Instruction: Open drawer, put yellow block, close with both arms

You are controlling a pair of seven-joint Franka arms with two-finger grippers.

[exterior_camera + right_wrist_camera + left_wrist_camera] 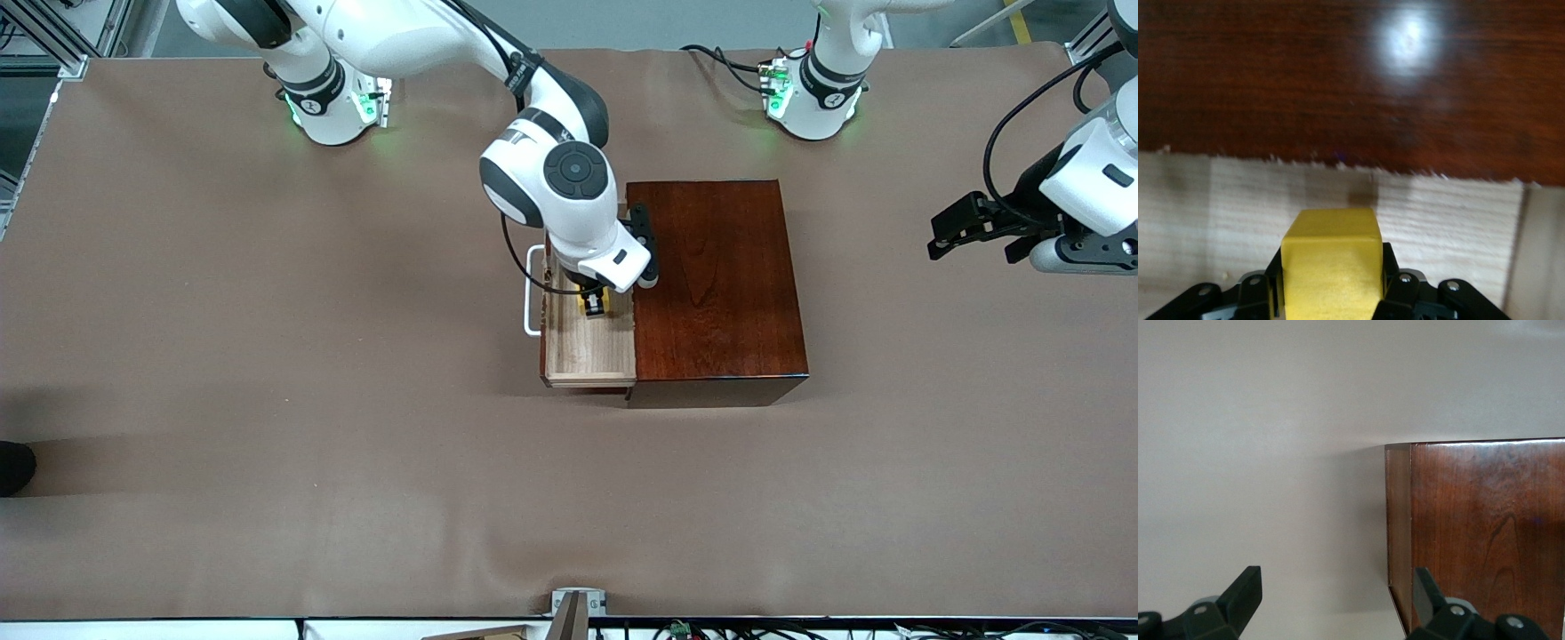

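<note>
1. Drawer (589, 347), a light-wood tray with a white U-shaped handle (532, 291), stood pulled out of the glossy dark mahogany rectangular box (718, 280) toward the right arm's end of the desk (267, 356), which carried a brown cover.
2. Right gripper (593, 304), black and two-fingered on the white jointed arm, was down in the open tray, close to the box's edge.
3. Its fingers (1395, 287) pinched the small bright yellow cube block (1331, 267) from both sides; in the right wrist view the block (593, 305) sat between the black pads with the pale tray floor (1445, 213) and the dark wood of the box (1338, 80) in front of it.
4. Could not tell whether the block touched the tray floor or hung just above it.
5. Left gripper (956, 231) hung in the air over bare desk at the left arm's end, well apart from the box; this arm waited.
6. Its fingers (1245, 590) were spread wide with nothing between them; the left wrist view showed a corner of the mahogany box (1485, 533) and plain desk surface (1271, 453).
7. Both arm bases showed green lights along the top of the front view.
</note>
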